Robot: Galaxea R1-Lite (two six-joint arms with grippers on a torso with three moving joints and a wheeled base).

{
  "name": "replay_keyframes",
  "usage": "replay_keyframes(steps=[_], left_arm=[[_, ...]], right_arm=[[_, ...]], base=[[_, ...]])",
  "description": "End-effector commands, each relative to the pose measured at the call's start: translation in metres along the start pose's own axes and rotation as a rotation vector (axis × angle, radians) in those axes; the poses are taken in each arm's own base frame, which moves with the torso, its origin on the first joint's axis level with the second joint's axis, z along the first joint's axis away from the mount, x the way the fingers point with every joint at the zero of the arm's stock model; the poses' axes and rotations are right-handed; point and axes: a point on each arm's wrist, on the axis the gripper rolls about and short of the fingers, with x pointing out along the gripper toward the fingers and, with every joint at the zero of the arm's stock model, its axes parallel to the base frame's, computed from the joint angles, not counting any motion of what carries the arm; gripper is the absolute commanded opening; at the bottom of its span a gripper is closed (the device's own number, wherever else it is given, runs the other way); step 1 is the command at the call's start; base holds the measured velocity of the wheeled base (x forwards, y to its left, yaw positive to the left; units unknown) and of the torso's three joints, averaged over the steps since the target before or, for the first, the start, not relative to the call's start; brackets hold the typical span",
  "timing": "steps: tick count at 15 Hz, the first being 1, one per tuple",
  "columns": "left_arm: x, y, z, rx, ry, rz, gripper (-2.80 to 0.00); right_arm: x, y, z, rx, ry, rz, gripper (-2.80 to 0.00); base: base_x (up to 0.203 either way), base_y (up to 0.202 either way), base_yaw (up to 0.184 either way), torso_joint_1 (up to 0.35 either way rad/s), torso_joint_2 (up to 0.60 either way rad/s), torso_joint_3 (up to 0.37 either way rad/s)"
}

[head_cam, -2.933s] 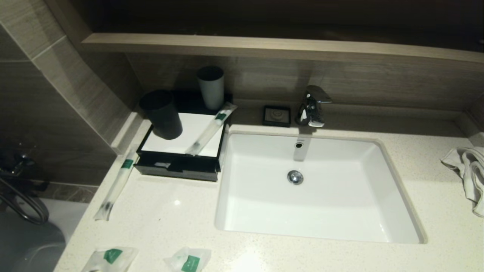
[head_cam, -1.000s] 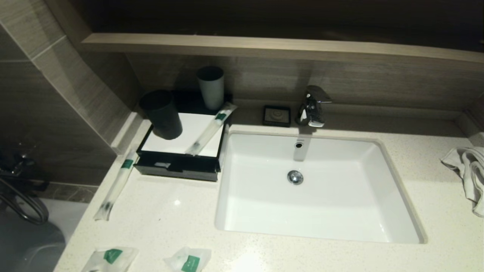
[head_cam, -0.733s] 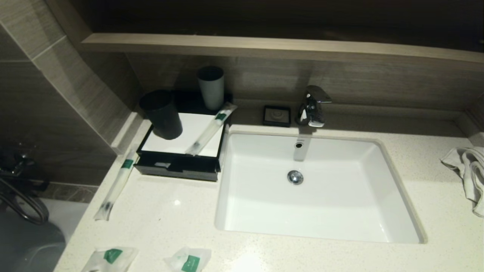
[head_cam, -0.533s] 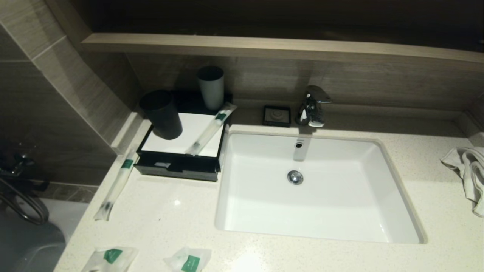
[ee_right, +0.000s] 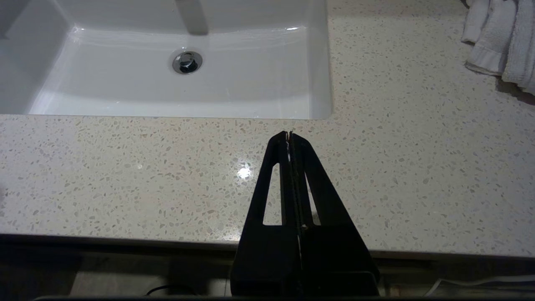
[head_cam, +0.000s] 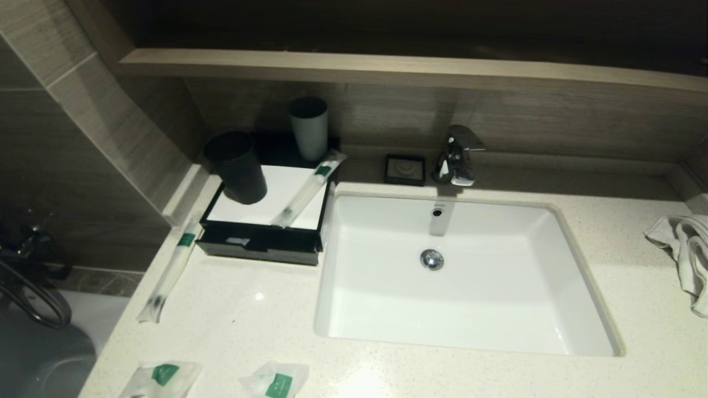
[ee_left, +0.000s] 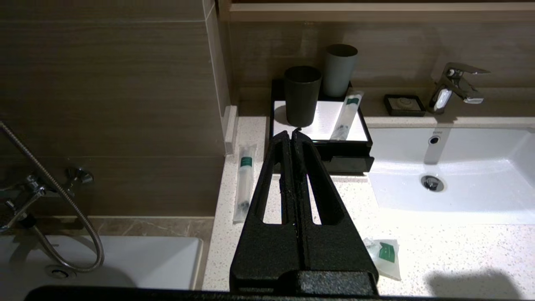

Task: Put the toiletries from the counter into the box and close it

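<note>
We have yet to start: box drawer slightly open, one packet atop it, another packet and two pouches on the counter around it, left gripper and right gripper both closed, empty.

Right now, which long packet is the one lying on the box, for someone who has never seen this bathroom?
Left of the white rectangular sink sits the low black box with a white top panel. The long translucent green-banded packet lies diagonally across that panel; its twin lies on the counter.
</note>
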Motion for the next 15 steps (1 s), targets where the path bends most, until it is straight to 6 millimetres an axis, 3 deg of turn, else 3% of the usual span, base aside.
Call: replay_keyframes(steps=[1, 8, 15], left_arm=[[-0.007, -0.001, 0.009, 0.003, -0.03, 0.004, -2.8], [-0.016, -0.001, 0.02, 0.014, -0.068, 0.005, -2.8], [-0.015, -0.001, 0.017, 0.023, -0.045, 0.014, -2.8]], right_arm=[[0.0, 0.0, 0.0, 0.0, 0.0, 0.0, -2.8], [0.0, 0.0, 0.0, 0.0, 0.001, 0.0, -2.8], [0.0, 0.0, 0.0, -0.001, 0.0, 0.0, -2.8]], base=[[0.0, 0.0, 0.0, 0.0, 0.0, 0.0], [0.0, 0.0, 0.0, 0.0, 0.0, 0.0], [0.0, 0.0, 0.0, 0.0, 0.0, 0.0]])
